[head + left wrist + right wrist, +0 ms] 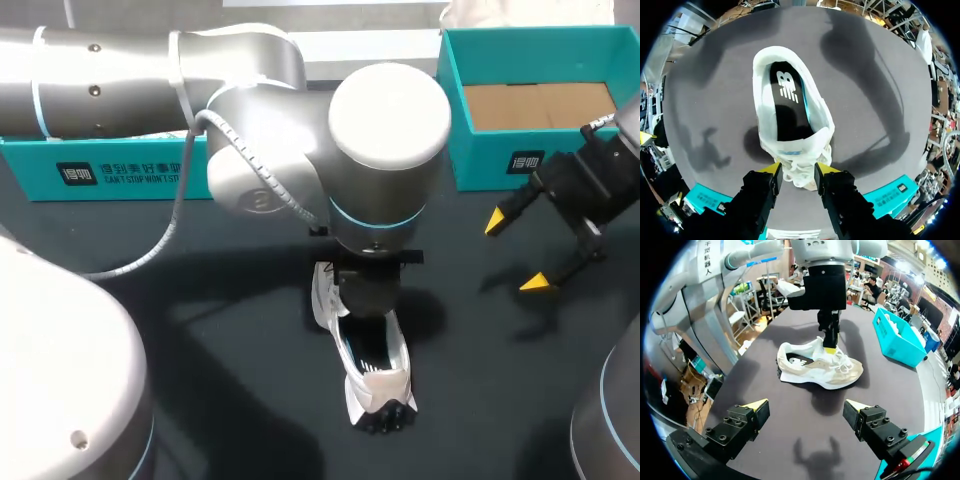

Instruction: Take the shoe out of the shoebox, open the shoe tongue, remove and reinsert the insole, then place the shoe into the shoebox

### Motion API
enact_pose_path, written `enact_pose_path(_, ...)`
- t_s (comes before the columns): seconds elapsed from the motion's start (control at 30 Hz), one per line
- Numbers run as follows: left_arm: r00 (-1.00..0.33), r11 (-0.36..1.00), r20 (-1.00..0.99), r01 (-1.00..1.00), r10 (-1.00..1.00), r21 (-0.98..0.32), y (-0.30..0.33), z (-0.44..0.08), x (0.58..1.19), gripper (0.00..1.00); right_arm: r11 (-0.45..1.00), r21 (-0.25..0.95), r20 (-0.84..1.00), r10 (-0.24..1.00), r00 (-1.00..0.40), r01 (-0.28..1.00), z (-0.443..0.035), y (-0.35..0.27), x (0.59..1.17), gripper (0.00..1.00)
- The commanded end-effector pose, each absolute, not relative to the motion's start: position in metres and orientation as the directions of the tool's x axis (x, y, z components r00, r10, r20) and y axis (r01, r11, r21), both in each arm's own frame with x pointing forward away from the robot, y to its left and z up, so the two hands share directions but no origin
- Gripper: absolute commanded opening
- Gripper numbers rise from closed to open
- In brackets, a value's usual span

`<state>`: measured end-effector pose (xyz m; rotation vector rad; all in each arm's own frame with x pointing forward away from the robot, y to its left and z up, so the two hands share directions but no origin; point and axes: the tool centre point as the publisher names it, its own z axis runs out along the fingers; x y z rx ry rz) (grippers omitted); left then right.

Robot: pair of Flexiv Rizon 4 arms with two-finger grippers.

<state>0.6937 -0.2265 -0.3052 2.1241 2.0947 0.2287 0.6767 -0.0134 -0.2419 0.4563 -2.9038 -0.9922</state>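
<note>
Shoe was found upright on its sole on the table, long axis running away from the robot, toe to the far side, heel nearest, insole exposed. Left gripper was pinched narrowly on the tongue from both sides. Right gripper was spread wide, holding nothing, well right of the shoe, near the shoebox.

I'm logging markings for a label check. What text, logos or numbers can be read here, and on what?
Left teal box: white logo and a print line, small and partly hidden; not readable.
Right teal box: white logo, too small to read.
Insole in the shoe: white logo mark, no readable words.
Left arm: vertical characters, too blurred to read.
No numbers readable.
</note>
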Motion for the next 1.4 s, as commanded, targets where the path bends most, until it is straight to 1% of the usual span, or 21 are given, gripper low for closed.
enact_pose_path(0.03,0.001,0.003,-0.018,0.979,1.000,0.205,-0.226,-0.315,0.689,0.44,0.754,0.602,-0.057,-0.287,-0.956,-0.262,-0.242,-0.013,0.676,1.00)
enact_pose_path(0.27,-0.061,0.068,-0.042,0.983,0.997,0.171,-0.230,-0.330,0.675,0.44,0.754,0.602,-0.057,-0.287,-0.956,-0.262,-0.242,-0.013,0.676,1.00)
enact_pose_path(0.33,-0.081,0.088,-0.045,0.980,0.996,0.180,-0.229,-0.323,0.674,0.45,0.754,0.602,-0.057,-0.287,-0.956,-0.262,-0.242,-0.013,0.676,1.00)
enact_pose_path(0.43,-0.146,0.149,-0.030,0.971,0.989,0.190,-0.224,-0.310,0.673,0.46,0.754,0.602,-0.057,-0.287,-0.956,-0.262,-0.242,-0.013,0.676,1.00)
enact_pose_path(0.5,-0.242,0.245,-0.040,0.952,0.969,0.185,-0.218,-0.303,0.673,0.46,0.754,0.602,-0.057,-0.287,-0.956,-0.262,-0.242,-0.013,0.676,1.00)
enact_pose_path(0.57,-0.348,0.349,-0.033,0.922,0.937,0.171,-0.213,-0.298,0.670,0.43,0.754,0.602,-0.057,-0.287,-0.956,-0.262,-0.242,-0.013,0.676,1.00)
enact_pose_path(0.63,-0.449,0.448,-0.023,0.884,0.893,0.131,-0.209,-0.296,0.663,0.47,0.754,0.602,-0.057,-0.287,-0.956,-0.262,-0.242,-0.013,0.676,1.00)
enact_pose_path(0.67,-0.503,0.502,-0.020,0.856,0.864,0.126,-0.206,-0.294,0.660,0.50,0.754,0.602,-0.057,-0.287,-0.956,-0.262,-0.242,-0.013,0.676,1.00)
enact_pose_path(0.7,-0.539,0.536,-0.012,0.836,0.843,0.117,-0.204,-0.293,0.656,0.69,0.754,0.602,-0.057,-0.287,-0.956,-0.262,-0.242,-0.013,0.676,1.00)
enact_pose_path(0.73,-0.566,0.563,-0.006,0.819,0.825,0.112,-0.203,-0.292,0.652,0.95,0.754,0.602,-0.057,-0.287,-0.956,-0.262,-0.242,-0.013,0.676,1.00)
enact_pose_path(0.77,-0.566,0.564,-0.020,0.818,0.824,0.117,-0.203,-0.291,0.651,1.00,0.754,0.602,-0.057,-0.287,-0.956,-0.262,-0.242,-0.013,0.676,1.00)
enact_pose_path(1.13,-0.566,0.564,-0.020,0.818,0.824,0.117,-0.203,-0.291,0.651,1.00,0.754,0.602,-0.057,-0.287,-0.956,-0.262,-0.242,-0.013,0.676,1.00)
enact_pose_path(1.23,-0.700,0.700,-0.023,0.712,0.714,0.060,-0.205,-0.296,0.648,1.00,0.754,0.602,-0.057,-0.287,-0.956,-0.262,-0.242,-0.013,0.676,1.00)
enact_pose_path(1.33,-0.802,0.800,0.010,0.597,0.597,0.055,-0.207,-0.299,0.638,1.00,0.754,0.602,-0.057,-0.287,-0.956,-0.262,-0.242,-0.013,0.676,1.00)
enact_pose_path(1.4,-0.828,0.827,0.005,0.561,0.561,0.044,-0.208,-0.299,0.629,1.00,0.754,0.602,-0.057,-0.287,-0.956,-0.262,-0.242,-0.013,0.676,1.00)
